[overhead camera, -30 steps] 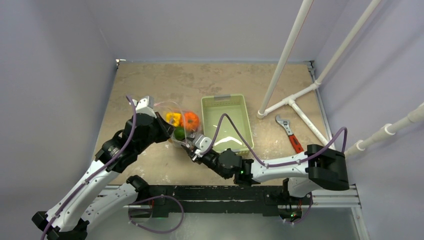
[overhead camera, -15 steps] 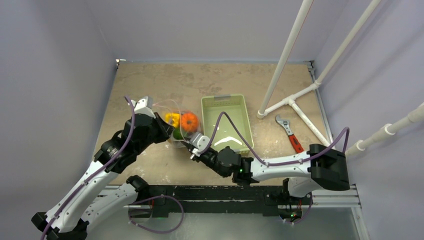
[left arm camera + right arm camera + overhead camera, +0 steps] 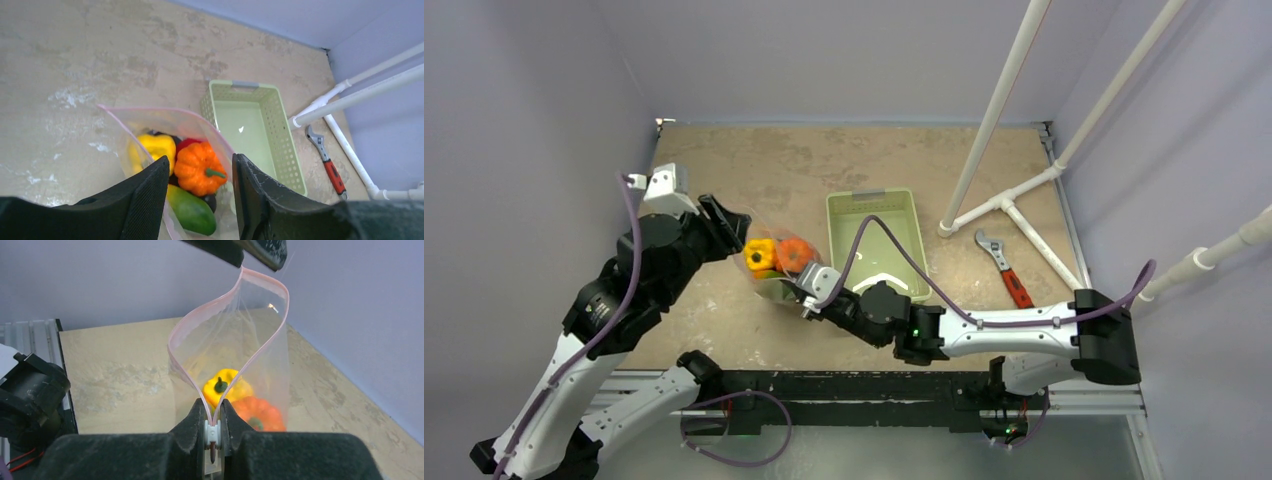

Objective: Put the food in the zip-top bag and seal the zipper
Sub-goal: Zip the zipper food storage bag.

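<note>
1. So the clear plastic zip-top bag (image 3: pixel 772 287) sits just left of the pale green plastic basket (image 3: pixel 835 235). A yellow toy pepper (image 3: pixel 759 254), an orange toy pumpkin (image 3: pixel 792 252) and a green toy piece (image 3: pixel 769 273) show through it.
2. The left gripper (image 3: pixel 730 221) is at the bag's far-left edge, and the right gripper (image 3: pixel 799 292) is at its near-right corner.
3. Off to the right, a red-handled wrench (image 3: pixel 1001 264) lies by the white pipe frame (image 3: pixel 1004 203).
</note>
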